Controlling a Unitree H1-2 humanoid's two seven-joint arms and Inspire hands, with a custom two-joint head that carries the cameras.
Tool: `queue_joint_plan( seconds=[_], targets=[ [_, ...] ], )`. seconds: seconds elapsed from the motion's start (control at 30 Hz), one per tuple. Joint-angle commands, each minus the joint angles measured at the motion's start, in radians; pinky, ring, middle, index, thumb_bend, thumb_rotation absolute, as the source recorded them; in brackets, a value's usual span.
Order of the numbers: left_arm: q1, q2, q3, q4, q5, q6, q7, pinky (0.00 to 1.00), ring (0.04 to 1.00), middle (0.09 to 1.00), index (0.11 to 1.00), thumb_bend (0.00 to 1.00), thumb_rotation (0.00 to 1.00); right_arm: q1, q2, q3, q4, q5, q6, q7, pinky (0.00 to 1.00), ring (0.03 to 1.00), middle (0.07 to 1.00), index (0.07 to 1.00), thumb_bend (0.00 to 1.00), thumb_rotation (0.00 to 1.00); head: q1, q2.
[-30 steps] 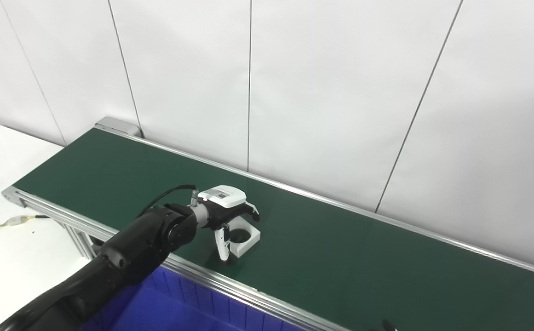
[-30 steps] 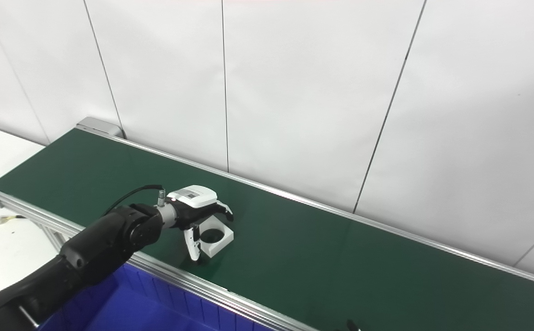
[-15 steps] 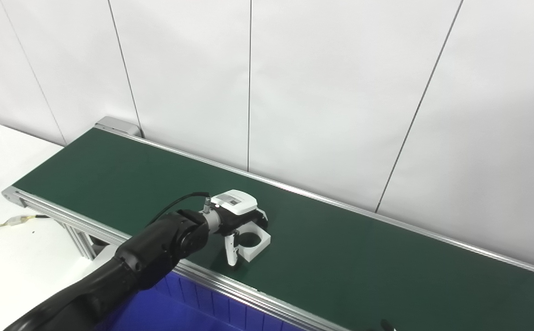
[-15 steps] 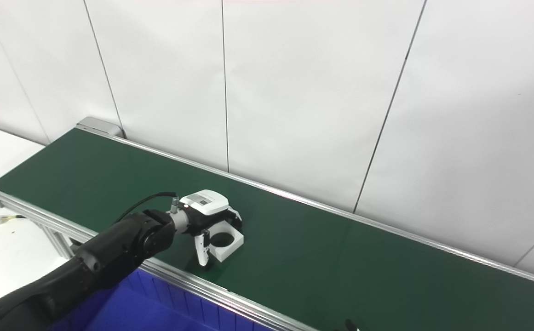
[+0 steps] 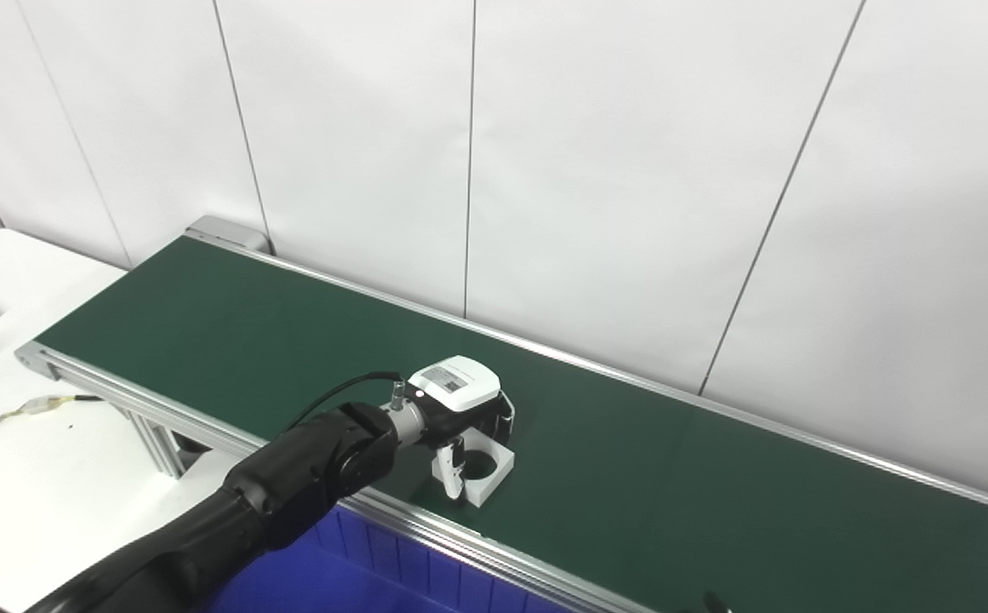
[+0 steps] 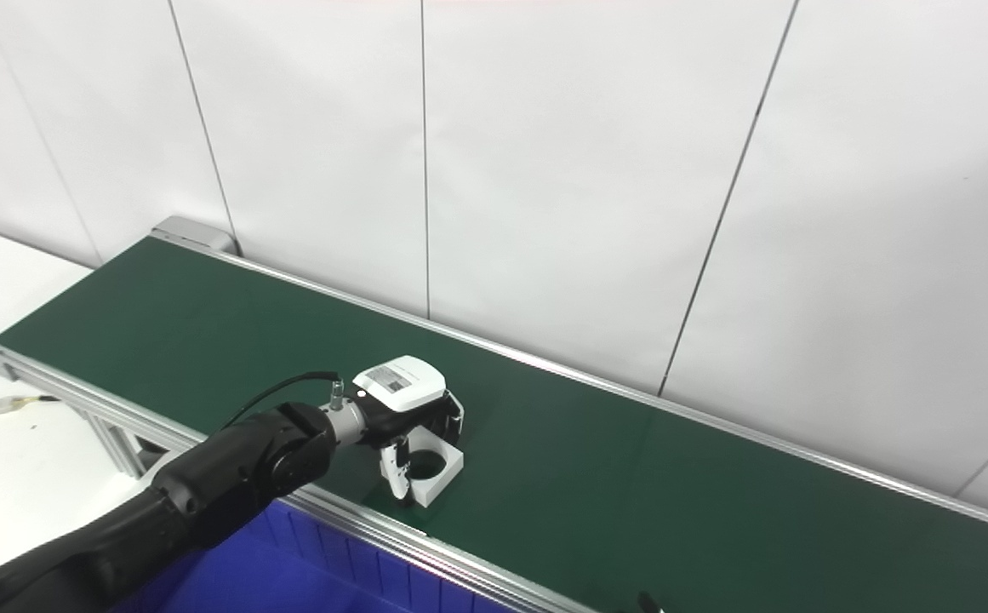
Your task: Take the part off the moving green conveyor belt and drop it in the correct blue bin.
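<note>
Rightward since before, left hand (image 5: 459,398) with fingers (image 5: 455,464) around half-hidden white part (image 5: 487,470); grip unclear.

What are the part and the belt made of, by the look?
The part: matte white, blocky with a round bore and crisp edges; likely plastic, possibly printed, can't confirm. The belt: dark green, smooth, faint sheen, seamless; looks like PVC or rubber sheet. Its side rails: silvery, slotted, probably aluminium extrusion.
</note>
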Motion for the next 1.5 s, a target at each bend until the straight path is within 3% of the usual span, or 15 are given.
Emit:
queue_joint_plan(
  seconds=[0.0,0.23,0.47,0.67,0.97,1.1,1.33,1.47],
  targets=[
    [-0.021,0.015,0.004,-0.003,0.020,0.015,0.008,0.56,0.524,0.480,0.493,0.52,0.00,-0.003,0.009,0.000,-0.026,0.011,-0.055,-0.004,0.71,0.804,0.881,0.968,0.63,0.85,-0.001,0.001],
    [-0.016,0.013,0.014,-0.014,-0.002,0.015,-0.004,0.51,0.480,0.456,0.501,0.52,0.00,-0.007,0.010,-0.002,-0.022,0.012,-0.060,-0.006,0.70,0.796,0.880,0.964,0.63,0.85,-0.003,0.004],
    [0.011,0.018,0.039,-0.092,-0.028,0.019,-0.035,0.53,0.498,0.463,0.500,0.52,0.00,-0.006,0.007,-0.003,-0.023,0.008,-0.063,-0.006,0.69,0.793,0.880,0.967,0.63,0.85,-0.006,0.006],
    [0.056,0.030,0.087,-0.248,-0.042,0.036,-0.072,0.59,0.543,0.496,0.480,0.52,0.00,-0.001,0.008,-0.002,-0.030,0.009,-0.058,-0.006,0.69,0.794,0.880,0.967,0.64,0.85,-0.017,0.012],
    [0.135,0.029,0.168,-0.530,-0.116,0.117,-0.212,0.52,0.487,0.461,0.496,0.52,0.00,0.001,0.001,-0.002,-0.036,0.006,-0.060,-0.004,0.68,0.787,0.876,0.958,0.61,0.83,-0.030,0.025],
    [0.163,0.020,0.192,-0.616,-0.129,0.125,-0.232,0.55,0.498,0.484,0.488,0.52,0.00,0.005,-0.001,-0.003,-0.041,0.004,-0.057,-0.005,0.69,0.789,0.875,0.958,0.61,0.84,-0.033,0.028],
    [0.203,0.013,0.231,-0.744,-0.170,0.148,-0.271,0.51,0.459,0.462,0.498,0.52,0.00,0.012,-0.007,-0.002,-0.054,0.006,-0.056,-0.003,0.68,0.786,0.871,0.953,0.61,0.83,-0.039,0.042],
    [0.239,0.000,0.260,-0.836,-0.188,0.201,-0.302,0.47,0.431,0.443,0.502,0.52,0.00,0.016,-0.009,-0.003,-0.072,0.008,-0.044,0.000,0.68,0.783,0.872,0.954,0.62,0.83,-0.054,0.076]
  ],
)
